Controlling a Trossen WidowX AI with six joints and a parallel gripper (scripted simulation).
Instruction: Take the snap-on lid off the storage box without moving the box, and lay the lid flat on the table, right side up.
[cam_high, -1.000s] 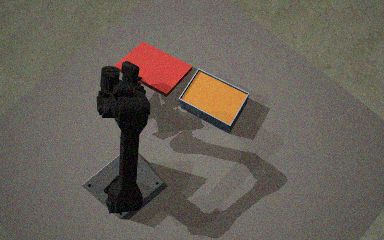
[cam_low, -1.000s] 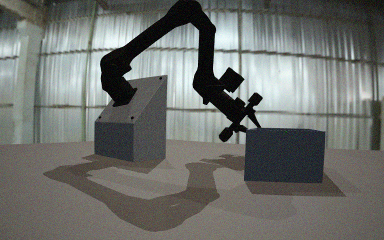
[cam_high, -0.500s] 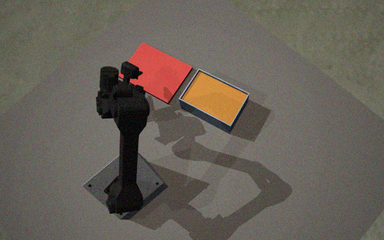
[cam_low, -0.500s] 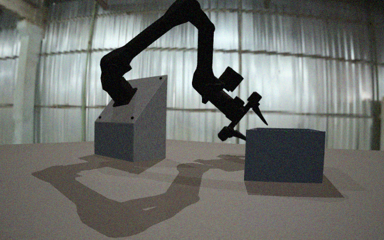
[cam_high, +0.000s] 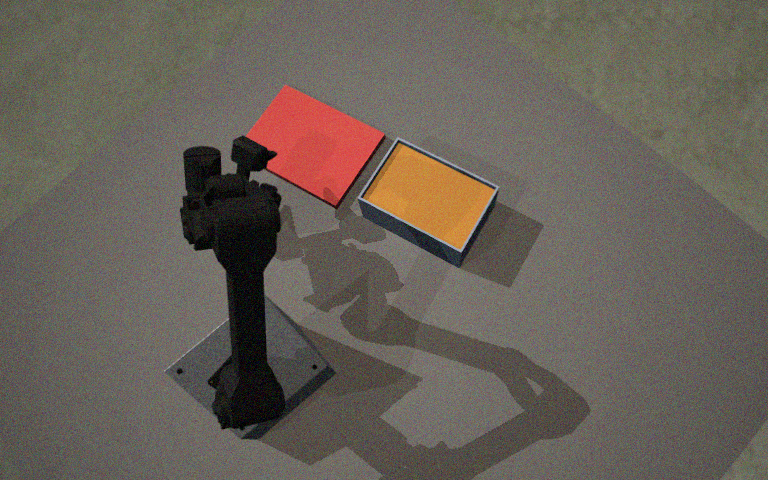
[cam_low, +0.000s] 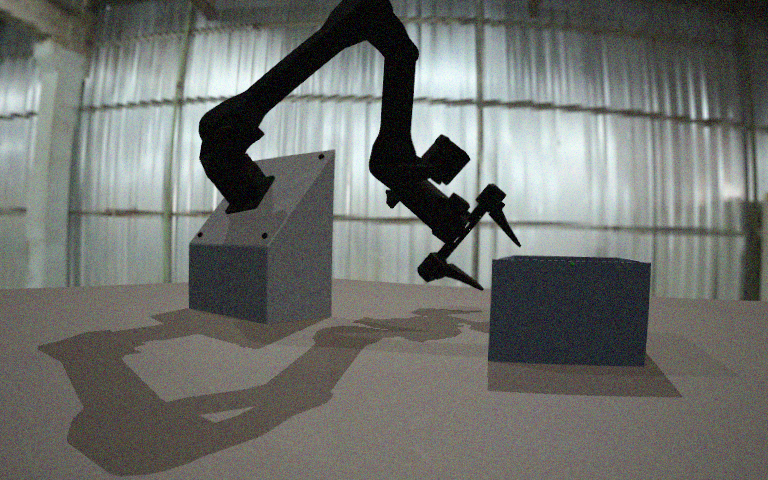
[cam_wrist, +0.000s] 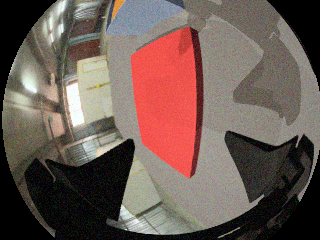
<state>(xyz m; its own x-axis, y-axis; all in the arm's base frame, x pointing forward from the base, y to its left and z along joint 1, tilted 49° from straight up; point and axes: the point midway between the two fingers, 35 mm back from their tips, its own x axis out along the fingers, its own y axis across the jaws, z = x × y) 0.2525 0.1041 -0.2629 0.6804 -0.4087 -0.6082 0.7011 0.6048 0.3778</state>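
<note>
The storage box (cam_high: 410, 230) (cam_low: 569, 311) (cam_wrist: 145, 20) stands upright and open on the table, its orange inside showing. The red lid (cam_high: 322, 141) (cam_wrist: 167, 95) is off the box and appears to lie flat on the table beside it, smooth face up, with a narrow gap to the box. Its underside is hidden, and in the exterior view the box hides the lid. My gripper (cam_low: 501, 267) (cam_wrist: 182, 140) is wide open and empty, its fingers apart near the lid's arm-side edge, above the table. The top view shows one finger overlapping the lid's left edge; the other is hidden.
The sloped grey arm base (cam_high: 198, 356) (cam_low: 300, 249) stands on the table (cam_high: 113, 271) (cam_low: 396, 413), apart from the box. The box stands close beside the lid. Arm shadows cross the table between base and box.
</note>
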